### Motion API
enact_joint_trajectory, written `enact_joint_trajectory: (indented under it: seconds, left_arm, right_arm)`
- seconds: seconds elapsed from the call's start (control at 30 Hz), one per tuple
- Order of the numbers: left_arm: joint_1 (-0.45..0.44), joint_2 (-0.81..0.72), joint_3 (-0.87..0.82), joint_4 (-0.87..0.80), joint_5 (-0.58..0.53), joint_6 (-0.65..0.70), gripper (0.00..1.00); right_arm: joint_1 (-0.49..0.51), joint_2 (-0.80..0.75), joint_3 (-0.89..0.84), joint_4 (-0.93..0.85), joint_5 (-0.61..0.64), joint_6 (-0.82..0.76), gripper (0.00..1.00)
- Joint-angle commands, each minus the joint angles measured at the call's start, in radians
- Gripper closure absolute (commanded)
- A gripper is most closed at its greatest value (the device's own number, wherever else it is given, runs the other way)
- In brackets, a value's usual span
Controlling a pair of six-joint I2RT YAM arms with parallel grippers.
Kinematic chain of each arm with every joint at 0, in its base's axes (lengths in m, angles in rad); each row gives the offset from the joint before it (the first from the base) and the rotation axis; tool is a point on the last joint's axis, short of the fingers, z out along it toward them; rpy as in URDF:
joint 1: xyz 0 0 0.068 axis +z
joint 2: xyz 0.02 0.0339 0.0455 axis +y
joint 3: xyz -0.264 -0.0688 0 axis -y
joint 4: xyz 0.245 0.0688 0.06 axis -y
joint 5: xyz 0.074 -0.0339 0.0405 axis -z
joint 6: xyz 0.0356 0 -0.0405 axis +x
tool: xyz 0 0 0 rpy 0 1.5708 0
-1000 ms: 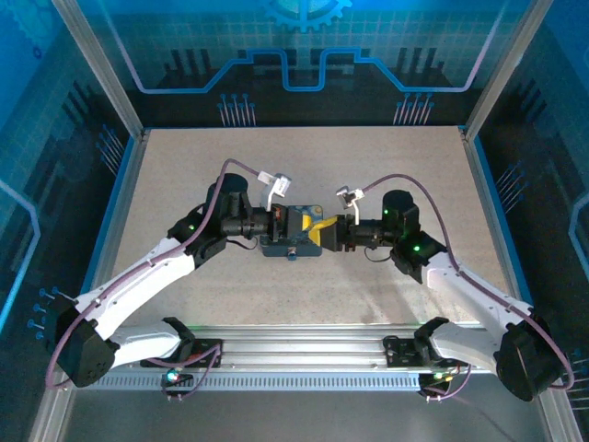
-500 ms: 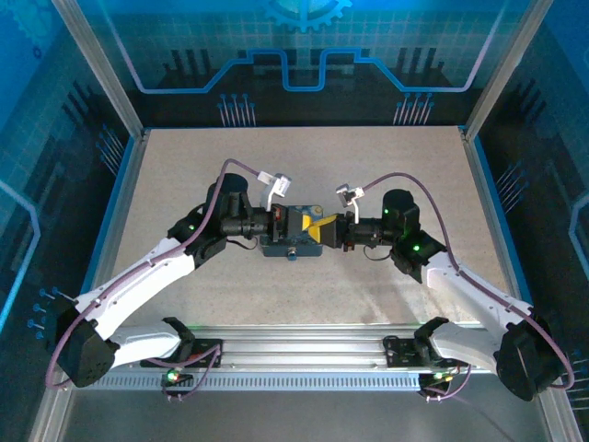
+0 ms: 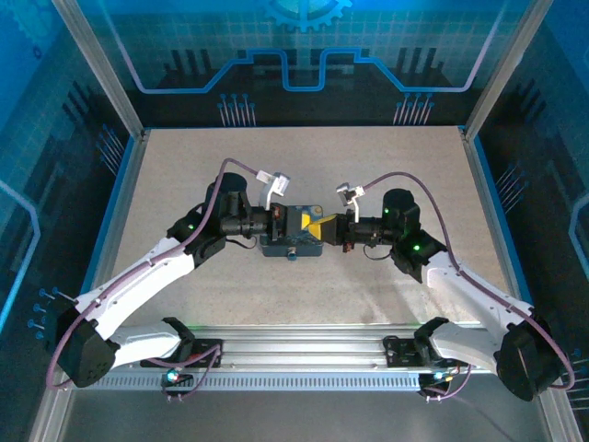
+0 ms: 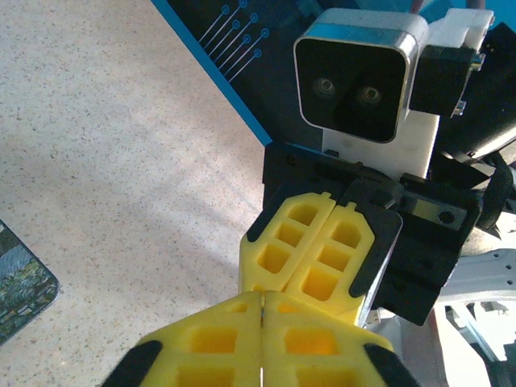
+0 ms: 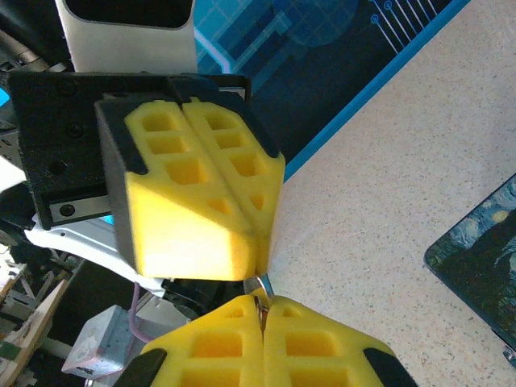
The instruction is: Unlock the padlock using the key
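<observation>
Over speckled tabletop (image 3: 368, 166), left pincer (image 4: 264, 302) and right pincer (image 5: 262, 308) sit tip to tip, both closed.

You have the left gripper (image 4: 262, 351) and right gripper (image 4: 310, 258) in bright yellow with black frames. The box (image 5: 484, 258) shows dark blue swirls with pale yellow flecks. The table (image 3: 368, 166) is speckled beige, edged blue. The backdrop (image 3: 304, 55) is dark with blue circuit lines.

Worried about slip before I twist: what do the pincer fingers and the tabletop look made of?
Pincer fingers: matte yellow moulded plastic or dense foam, going by the pocketed faces. Tabletop: hard, pale speckled surface, likely stone-look laminate, dull sheen.
</observation>
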Motion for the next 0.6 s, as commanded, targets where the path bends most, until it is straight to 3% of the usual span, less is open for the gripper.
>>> enact_joint_trajectory:
  seconds: [0.0,0.13,0.27,0.57]
  left_arm:
    - [0.009,-0.012,0.015,-0.002,0.004,0.012,0.77]
    - [0.020,-0.031,-0.004,-0.013,-0.038,0.003,0.54]
    - [0.029,-0.067,-0.054,-0.031,-0.116,-0.015,0.40]
    - [0.030,-0.132,-0.251,-0.053,-0.244,-0.106,0.34]
  right_arm:
    - [0.004,-0.013,0.037,-0.087,0.045,-0.049,0.98]
    - [0.005,0.000,0.051,-0.183,0.098,-0.087,0.99]
    - [0.005,0.033,0.057,-0.241,0.135,-0.104,0.99]
    - [0.006,0.140,0.060,-0.272,0.229,-0.090,1.00]
